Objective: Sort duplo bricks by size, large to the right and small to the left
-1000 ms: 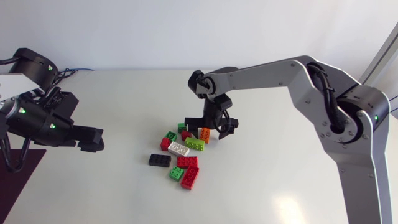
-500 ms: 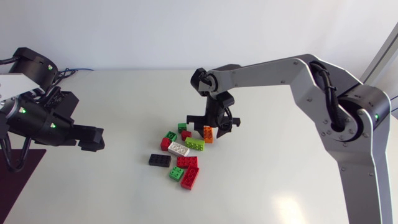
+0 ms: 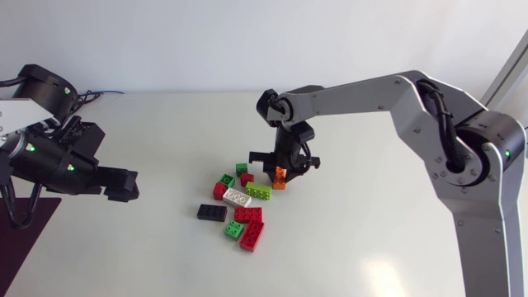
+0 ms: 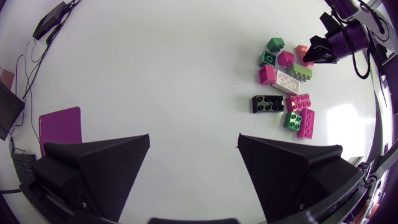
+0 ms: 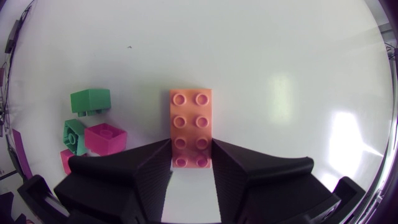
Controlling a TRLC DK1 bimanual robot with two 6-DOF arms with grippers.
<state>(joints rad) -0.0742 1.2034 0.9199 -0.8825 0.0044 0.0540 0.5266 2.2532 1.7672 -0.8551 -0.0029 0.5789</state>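
Observation:
A pile of duplo bricks lies mid-table: a white one (image 3: 237, 197), a black one (image 3: 212, 213), a lime one (image 3: 258, 190), two large red ones (image 3: 252, 235) and several small green and red ones. At the pile's right edge lies a large orange brick (image 3: 280, 176) (image 5: 191, 121). My right gripper (image 3: 280, 171) (image 5: 191, 163) points straight down over it, both fingers pressed against the long sides of its near end. My left gripper (image 3: 124, 186) (image 4: 194, 155) hovers far to the left of the pile (image 4: 286, 93), open wide and empty.
A dark red mat (image 3: 33, 223) (image 4: 60, 124) lies at the table's front left corner, under my left arm. Cables (image 3: 99, 93) run along the far left edge. Bare white tabletop surrounds the pile on all sides.
My right gripper's fingers have come together from wide open onto the orange brick, and the brick has turned and shifted slightly right. The left arm has not moved.

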